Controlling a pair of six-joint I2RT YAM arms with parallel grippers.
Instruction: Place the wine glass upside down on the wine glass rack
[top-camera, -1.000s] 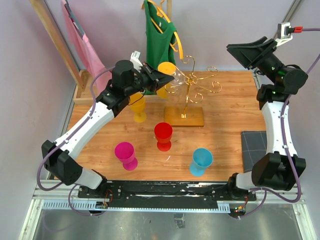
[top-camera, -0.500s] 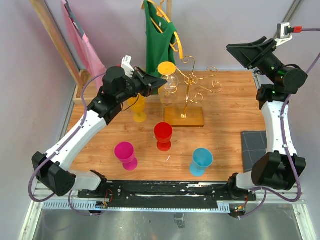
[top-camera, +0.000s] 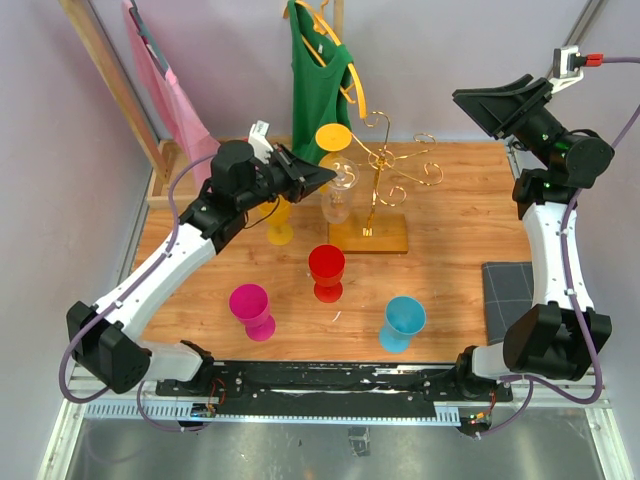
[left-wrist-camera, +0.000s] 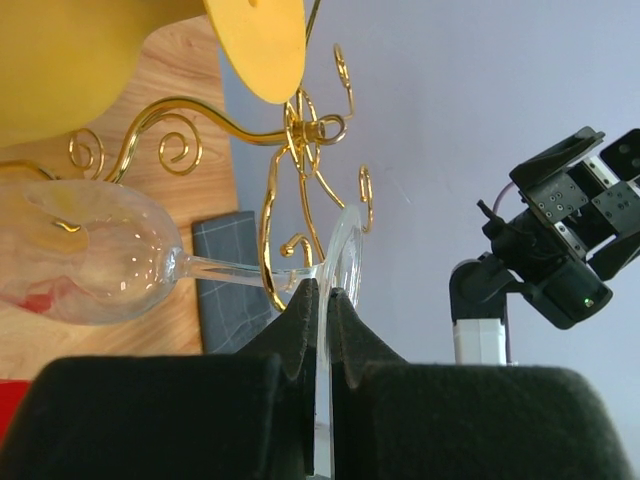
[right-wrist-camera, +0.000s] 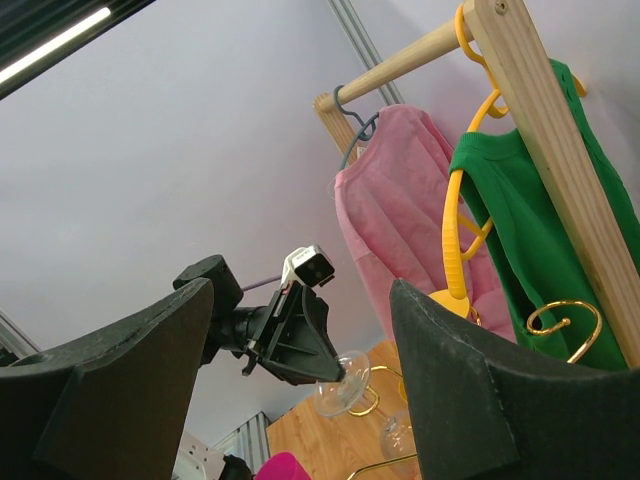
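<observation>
The left fingers (left-wrist-camera: 300, 335) clench the foot of the wine glass (top-camera: 336, 203), which tilts bowl-down above the tabletop (top-camera: 460, 220), just left of the wine glass rack (top-camera: 368, 233). The right fingers (right-wrist-camera: 120, 380) hang released, high.

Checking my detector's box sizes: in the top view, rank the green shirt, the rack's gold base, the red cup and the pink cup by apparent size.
1. green shirt
2. gold base
3. red cup and pink cup: these look alike, so they are left unranked.

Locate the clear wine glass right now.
Top view, rear centre: the left gripper holds the wine glass by its foot, just left of the gold rack.
</observation>
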